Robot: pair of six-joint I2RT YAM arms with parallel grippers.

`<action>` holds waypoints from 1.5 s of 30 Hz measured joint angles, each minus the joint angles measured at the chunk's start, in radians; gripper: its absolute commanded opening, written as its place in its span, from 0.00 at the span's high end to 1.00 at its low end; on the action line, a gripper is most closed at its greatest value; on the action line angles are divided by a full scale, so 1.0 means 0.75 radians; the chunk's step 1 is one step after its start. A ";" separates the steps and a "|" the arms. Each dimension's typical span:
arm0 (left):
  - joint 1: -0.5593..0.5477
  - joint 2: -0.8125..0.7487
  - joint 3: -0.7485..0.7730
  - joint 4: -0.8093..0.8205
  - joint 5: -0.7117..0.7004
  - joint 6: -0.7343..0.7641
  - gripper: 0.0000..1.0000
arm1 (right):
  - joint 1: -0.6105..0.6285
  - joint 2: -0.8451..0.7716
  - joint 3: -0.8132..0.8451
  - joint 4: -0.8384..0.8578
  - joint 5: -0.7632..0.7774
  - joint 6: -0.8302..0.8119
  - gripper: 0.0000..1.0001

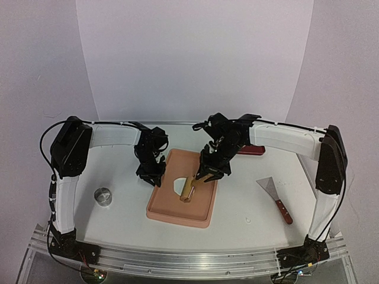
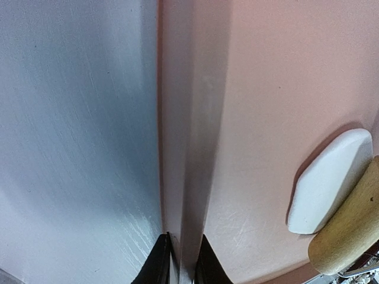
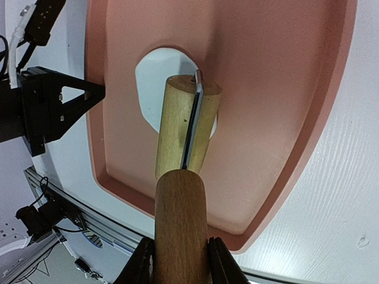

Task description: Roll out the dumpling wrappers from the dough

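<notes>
A flattened white sheet of dough lies on the pink tray, left of its middle. My right gripper is shut on the wooden handle of a rolling pin. The pin's drum rests on the dough and covers its right part. My left gripper is shut on the tray's left rim, with one finger outside and one inside. The dough and the drum's end show at the right of the left wrist view. No neat round wrapper is in view.
A small metal ring stands on the table left of the tray. A scraper with a red-brown handle lies to the right. A dark red object lies behind the right arm. A white backdrop closes off the far side.
</notes>
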 measured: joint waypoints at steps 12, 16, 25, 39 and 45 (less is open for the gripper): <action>-0.007 -0.003 -0.003 0.002 -0.016 -0.001 0.87 | -0.001 0.021 -0.012 0.026 -0.021 -0.091 1.00; -0.009 -0.005 -0.004 0.003 -0.022 -0.002 0.87 | -0.008 0.012 -0.058 0.075 -0.045 -0.106 1.00; -0.012 -0.007 -0.004 0.004 -0.030 -0.011 0.87 | -0.062 -0.002 -0.153 0.176 -0.154 -0.143 1.00; -0.012 -0.012 -0.011 0.011 -0.029 -0.034 0.87 | -0.153 0.093 -0.136 0.204 -0.349 -0.250 1.00; -0.014 -0.012 -0.012 0.012 -0.029 -0.038 0.87 | -0.158 0.145 -0.103 0.235 -0.404 -0.273 1.00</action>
